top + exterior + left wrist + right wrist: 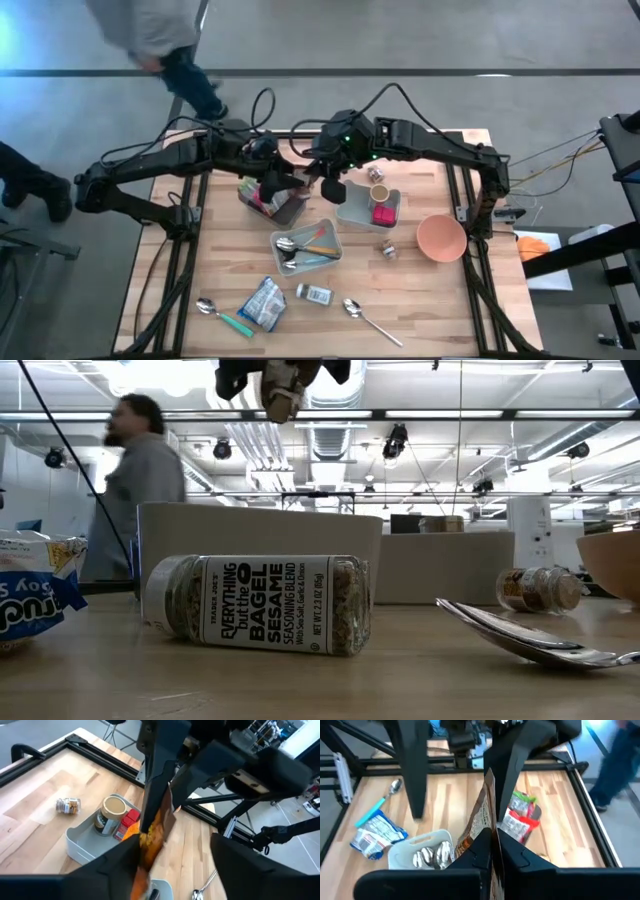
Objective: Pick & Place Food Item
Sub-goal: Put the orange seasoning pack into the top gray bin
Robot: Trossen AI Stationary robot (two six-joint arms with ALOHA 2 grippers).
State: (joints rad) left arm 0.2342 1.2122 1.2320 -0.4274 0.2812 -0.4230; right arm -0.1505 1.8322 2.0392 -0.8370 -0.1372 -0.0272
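A brown and orange snack packet hangs in the air above the table's far middle. My right gripper is shut on it; in the high view this gripper reaches in from the right. My left gripper comes from the left and stands open, one finger on each side of the packet; whether a finger brushes the packet, I cannot tell. The low view shows the packet high above the table. My right gripper pinches the packet's upper edge between its two shut fingers, which slant down from the table's right side. The packet is lifted clear of the table and hangs below the fingers, edge-on to the right wrist view.
Below the grippers stand a dark bin of packets, a grey tray with a can and a red box, and a tray of spoons. A pink bowl, a seasoning jar, a blue packet and loose spoons lie nearer. A person walks behind the table.
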